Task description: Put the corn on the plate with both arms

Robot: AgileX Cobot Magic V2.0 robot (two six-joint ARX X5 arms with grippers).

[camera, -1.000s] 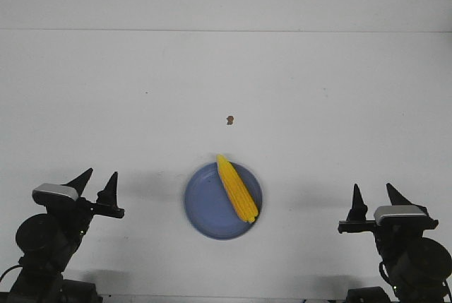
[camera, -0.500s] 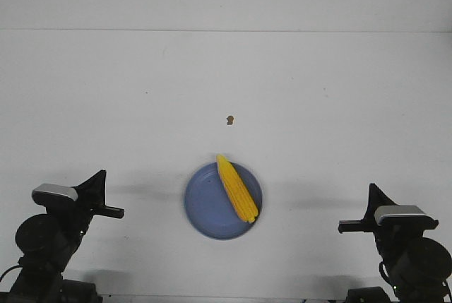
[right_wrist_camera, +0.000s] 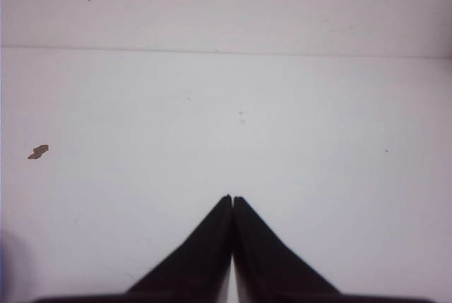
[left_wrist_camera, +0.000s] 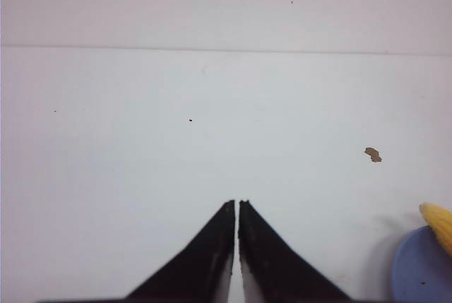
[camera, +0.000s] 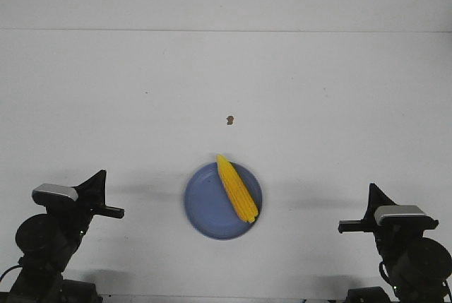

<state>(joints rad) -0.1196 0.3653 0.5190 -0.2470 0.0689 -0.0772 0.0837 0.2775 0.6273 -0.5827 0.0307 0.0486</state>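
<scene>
The yellow corn (camera: 236,188) lies on the blue plate (camera: 205,208) near the table's front middle, its pale tip reaching just past the far rim. In the left wrist view the corn's tip (left_wrist_camera: 438,222) and the plate's edge (left_wrist_camera: 420,275) show at one side. My left gripper (camera: 99,176) is shut and empty, well left of the plate; its fingertips (left_wrist_camera: 236,204) almost touch. My right gripper (camera: 371,190) is shut and empty, well right of the plate, its tips (right_wrist_camera: 232,198) together.
A small brown speck (camera: 229,120) lies on the white table beyond the plate; it also shows as a brown speck (left_wrist_camera: 373,154) in the left wrist view and a brown speck (right_wrist_camera: 38,152) in the right one.
One second ago both grippers stood open; both have shut since and have stayed shut for the last half second. The corn and plate have not moved.
</scene>
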